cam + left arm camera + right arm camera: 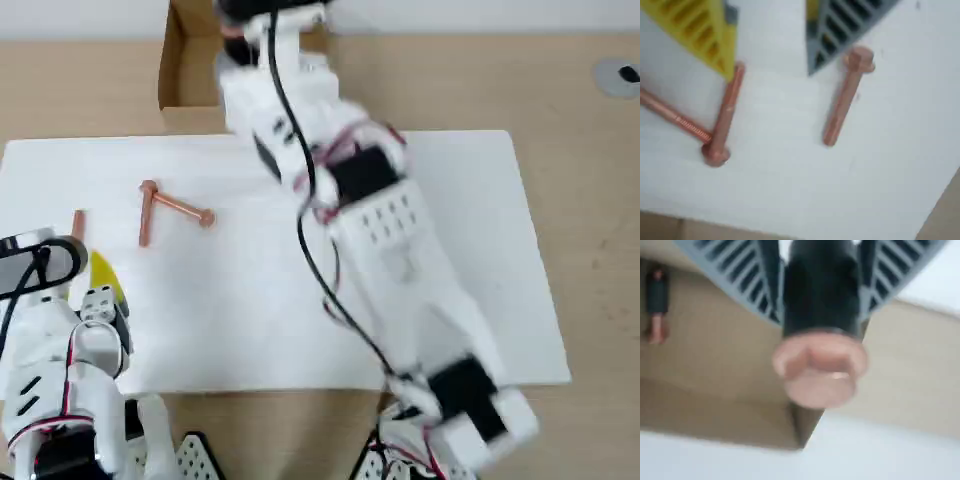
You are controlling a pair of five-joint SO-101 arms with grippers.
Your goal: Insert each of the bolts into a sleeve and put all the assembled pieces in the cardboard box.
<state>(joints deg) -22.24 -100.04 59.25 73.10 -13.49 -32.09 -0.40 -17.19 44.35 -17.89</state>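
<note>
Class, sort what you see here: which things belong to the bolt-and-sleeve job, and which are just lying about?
Job: three loose bolts; sleeved bolt in the right tool; finished piece inside the cardboard box.
Lying about: white sheet; grey disc.

Three copper bolts (146, 212) are lying flat on the white sheet (450, 250), two of them touching. A black sleeve (822, 285), bolt head sticking out, is hanging above the box (180, 75); another assembled piece (656, 302) is lying inside.
</note>
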